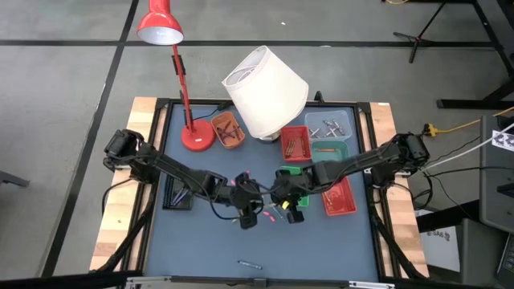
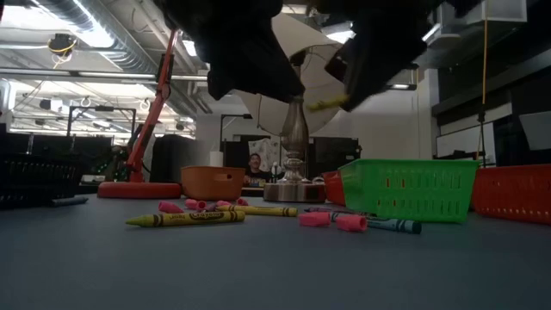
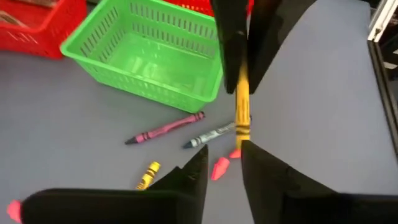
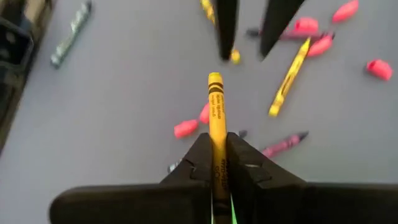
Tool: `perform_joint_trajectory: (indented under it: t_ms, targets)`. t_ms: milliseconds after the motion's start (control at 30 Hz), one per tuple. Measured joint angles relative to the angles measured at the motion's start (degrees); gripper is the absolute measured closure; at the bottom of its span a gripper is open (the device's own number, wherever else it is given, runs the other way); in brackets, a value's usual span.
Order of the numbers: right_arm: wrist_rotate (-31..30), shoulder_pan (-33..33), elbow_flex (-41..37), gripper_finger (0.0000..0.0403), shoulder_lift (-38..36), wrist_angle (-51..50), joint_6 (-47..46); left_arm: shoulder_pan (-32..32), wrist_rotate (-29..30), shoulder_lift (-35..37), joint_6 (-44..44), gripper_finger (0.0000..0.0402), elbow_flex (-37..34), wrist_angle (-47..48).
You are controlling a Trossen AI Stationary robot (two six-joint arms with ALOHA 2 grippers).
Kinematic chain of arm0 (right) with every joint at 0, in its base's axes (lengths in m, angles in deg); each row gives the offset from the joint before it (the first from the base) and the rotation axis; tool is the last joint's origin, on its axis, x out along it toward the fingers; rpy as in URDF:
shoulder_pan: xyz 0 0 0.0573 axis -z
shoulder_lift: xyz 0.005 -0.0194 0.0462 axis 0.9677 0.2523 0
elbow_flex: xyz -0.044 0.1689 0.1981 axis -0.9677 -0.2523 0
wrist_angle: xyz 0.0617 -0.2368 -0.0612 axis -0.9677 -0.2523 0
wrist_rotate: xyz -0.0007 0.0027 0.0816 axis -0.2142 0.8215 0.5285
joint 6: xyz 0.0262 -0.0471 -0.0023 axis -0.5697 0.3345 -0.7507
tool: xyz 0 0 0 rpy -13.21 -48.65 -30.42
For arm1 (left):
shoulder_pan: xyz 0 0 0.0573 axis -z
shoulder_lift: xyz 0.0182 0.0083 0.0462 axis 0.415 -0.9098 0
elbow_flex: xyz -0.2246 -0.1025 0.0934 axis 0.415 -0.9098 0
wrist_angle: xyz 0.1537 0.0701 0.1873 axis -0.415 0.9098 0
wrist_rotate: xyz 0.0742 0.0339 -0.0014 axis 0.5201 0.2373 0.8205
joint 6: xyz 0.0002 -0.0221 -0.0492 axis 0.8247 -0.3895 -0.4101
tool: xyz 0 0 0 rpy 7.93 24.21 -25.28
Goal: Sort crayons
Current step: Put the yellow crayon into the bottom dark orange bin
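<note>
High view: left claw (image 1: 247, 215) and right claw (image 1: 287, 205) meet mid-table (image 1: 321, 249) over scattered crayons (image 1: 271, 215), beside the green basket (image 1: 294, 172).

Low view: yellow crayon (image 2: 186, 219) lying flat, wrapper printed "Crayola".

Left wrist view: left claw fingers parted, apart from the yellow-orange crayon (image 3: 242, 112).

Right wrist view: right claw clamped on that crayon (image 4: 216, 124); label print unreadable.

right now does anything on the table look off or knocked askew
Yes. The white fabric lampshade sits tilted well off upright on its metal lamp base, beside the red plastic tray. Several small pink pencil-cap erasers also lie loose on the blue-grey table.
</note>
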Motion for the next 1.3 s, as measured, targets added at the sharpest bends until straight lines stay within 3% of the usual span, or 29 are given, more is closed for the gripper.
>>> perform_joint_trajectory:
  t_ms: [167, 400, 667, 767, 1100, 1300]
  targets:
    - [-0.47, -0.04, 0.0, 0.039, -1.45, -4.94, -1.66, -0.07, 0.37, 0.0, 2.81, 0.0298, 0.0, 0.02]
    - [-1.42, -0.14, 0.0, 0.0379, -6.01, -16.34, -8.01, -0.25, 0.14, 0.0, 3.13, 0.0295, 0.02, 0.14]
    - [-9.67, -5.43, -0.38, 0.0385, -11.4, -24.55, -11.02, -0.23, -0.07, 0.0, 3.1, 0.0295, 0.02, 0.63]
    - [-13.95, -8.06, -3.89, 0.0374, -14.29, -26.35, -15.72, -0.22, -0.08, 0.0, 3.08, 0.0295, 0.02, 0.66]
    - [-17.16, -15.0, -19.22, 0.0383, -26.26, -26.2, -40.57, -0.21, -0.2, 0.0, 2.89, 0.0295, 0.02, 0.7]
    - [-17.56, -18.14, -24.59, 0.0367, -29.96, -26.2, -46.13, -0.18, -0.2, 0.0, 2.58, 0.0295, 0.02, 0.9]
